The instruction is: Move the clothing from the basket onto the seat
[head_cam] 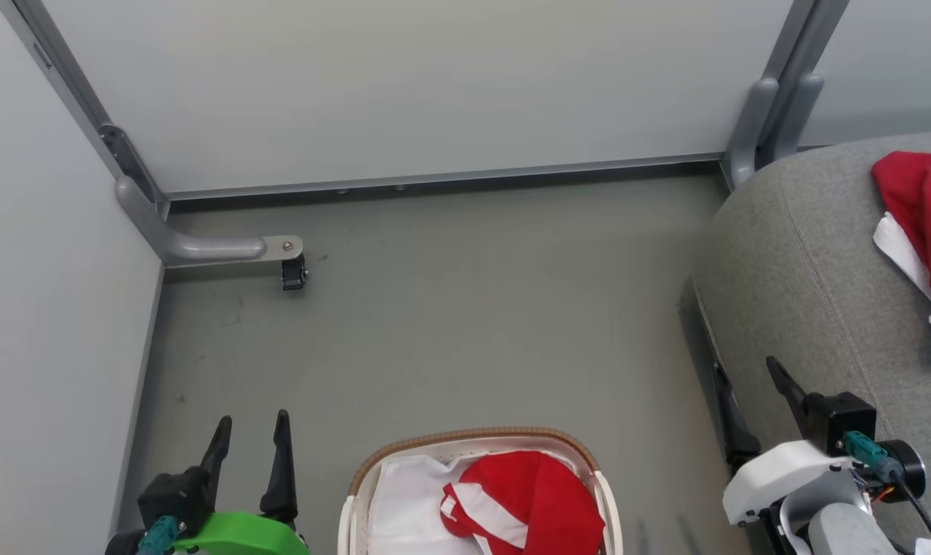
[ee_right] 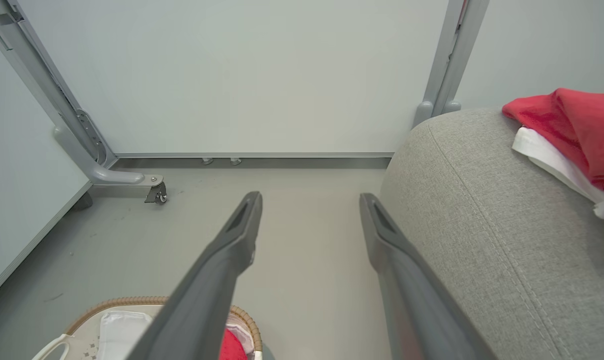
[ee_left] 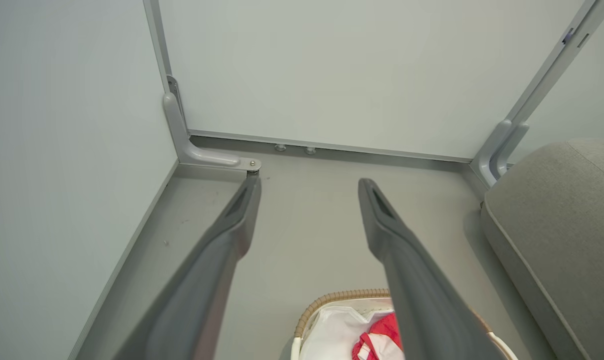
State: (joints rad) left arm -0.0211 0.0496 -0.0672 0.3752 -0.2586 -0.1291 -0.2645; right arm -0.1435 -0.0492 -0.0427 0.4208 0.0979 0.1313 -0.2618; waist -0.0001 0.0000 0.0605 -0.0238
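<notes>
Left gripper: stands spread wide, clasps nothing, hangs over floor just left of basket. Right gripper: gapes equally wide, grips nothing, sits beside seat edge. One red garment: lies in basket on white liner. Other red garment: rests on seat, well apart.

Seat matt woven cloth; basket wicker rim, glossy plastic; clothing soft fabric.

Two red garments, one basket, one seat, two hands
</notes>
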